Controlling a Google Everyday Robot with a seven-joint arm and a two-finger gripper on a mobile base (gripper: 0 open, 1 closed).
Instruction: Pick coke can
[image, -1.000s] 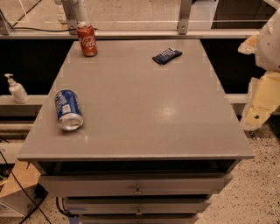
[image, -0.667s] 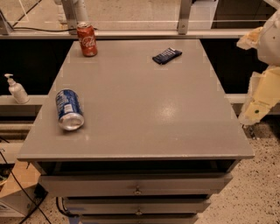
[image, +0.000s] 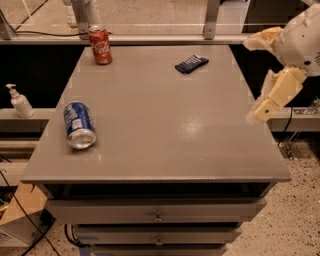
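Overhead lighting is even and moderately bright. A soft glare patch lies on the grey tabletop (image: 192, 127), right of centre. The recess below the front edge is in deep shadow. The gripper (image: 252, 80), at the table's right edge with fingers apart, is brightly lit.

Red coke can (image: 100, 45) stands upright far-left on the table (image: 165, 120), end effector (image: 249, 80) off its right edge.
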